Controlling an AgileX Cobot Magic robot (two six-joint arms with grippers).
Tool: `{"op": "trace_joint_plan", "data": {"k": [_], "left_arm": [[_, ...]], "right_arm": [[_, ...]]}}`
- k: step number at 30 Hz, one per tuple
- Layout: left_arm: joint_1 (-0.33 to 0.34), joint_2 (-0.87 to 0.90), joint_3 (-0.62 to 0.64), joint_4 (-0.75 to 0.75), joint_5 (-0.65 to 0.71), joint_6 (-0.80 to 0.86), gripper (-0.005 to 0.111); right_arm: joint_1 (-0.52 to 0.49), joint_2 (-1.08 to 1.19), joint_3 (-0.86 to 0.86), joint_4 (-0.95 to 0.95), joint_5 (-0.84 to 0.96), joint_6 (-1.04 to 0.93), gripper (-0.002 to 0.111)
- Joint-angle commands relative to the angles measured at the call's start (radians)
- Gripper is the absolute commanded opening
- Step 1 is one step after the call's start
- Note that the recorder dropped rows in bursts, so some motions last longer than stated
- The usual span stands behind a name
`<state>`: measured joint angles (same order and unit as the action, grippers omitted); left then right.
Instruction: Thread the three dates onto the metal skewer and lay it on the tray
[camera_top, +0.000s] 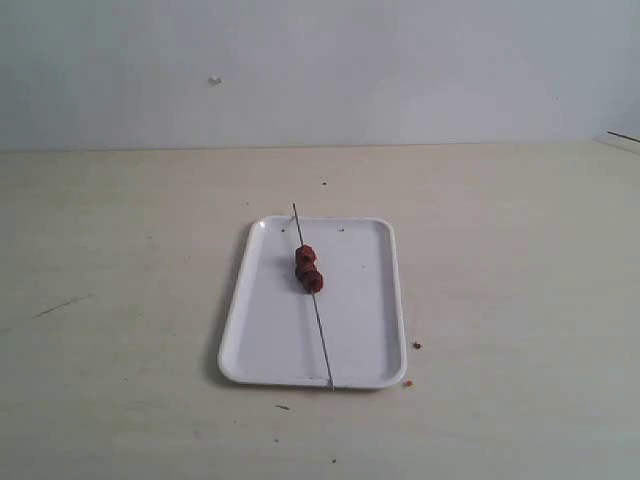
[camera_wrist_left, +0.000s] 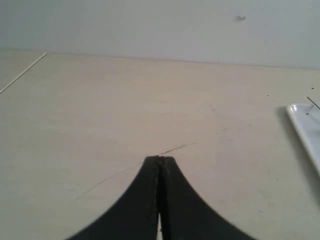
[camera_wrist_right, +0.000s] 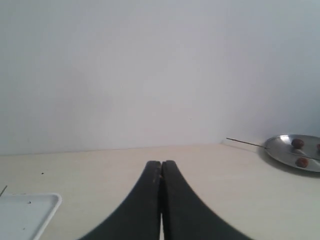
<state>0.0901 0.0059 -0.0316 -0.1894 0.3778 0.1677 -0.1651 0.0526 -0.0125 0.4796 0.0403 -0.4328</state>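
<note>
The white tray (camera_top: 270, 340) lies in the middle of the table in the exterior view. Across it runs the thin metal skewer (camera_top: 322, 335), from beyond the far rim to the near rim. The dark red-brown dates (camera_top: 308, 268) sit bunched together on the skewer, nearer its far end. No arm shows in the exterior view. My left gripper (camera_wrist_left: 160, 159) is shut and empty over bare table, with the tray's corner (camera_wrist_left: 302, 125) off to one side. My right gripper (camera_wrist_right: 161, 163) is also shut and empty, with a tray corner (camera_wrist_right: 30, 210) beside it.
A round metal plate (camera_wrist_right: 287, 152) holding a few dark red fruits (camera_wrist_right: 298, 143) and a thin rod (camera_wrist_right: 245, 143) sits at the table's edge in the right wrist view. Tiny reddish crumbs (camera_top: 416, 345) lie beside the tray. A pale wall stands behind the table.
</note>
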Motion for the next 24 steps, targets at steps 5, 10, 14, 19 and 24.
{"op": "trace_joint_plan", "data": {"k": [5, 10, 14, 19, 24], "left_arm": [[0.004, -0.006, 0.004, -0.006, -0.008, 0.004, 0.000], [0.004, -0.006, 0.004, -0.006, -0.008, 0.004, 0.000], [0.004, -0.006, 0.004, -0.006, -0.008, 0.004, 0.000], [0.004, -0.006, 0.004, -0.006, -0.008, 0.004, 0.000], [0.004, -0.006, 0.004, -0.006, -0.008, 0.004, 0.000]], "right_arm": [[-0.006, -0.006, -0.004, -0.338, 0.074, 0.194, 0.000], [-0.006, -0.006, -0.004, -0.615, 0.138, 0.595, 0.000], [-0.006, -0.006, 0.012, -0.611, 0.142, 0.544, 0.000], [-0.006, -0.030, 0.012, -0.540, 0.170, 0.475, 0.000], [-0.008, -0.053, 0.012, -0.537, 0.166, 0.475, 0.000]]}}
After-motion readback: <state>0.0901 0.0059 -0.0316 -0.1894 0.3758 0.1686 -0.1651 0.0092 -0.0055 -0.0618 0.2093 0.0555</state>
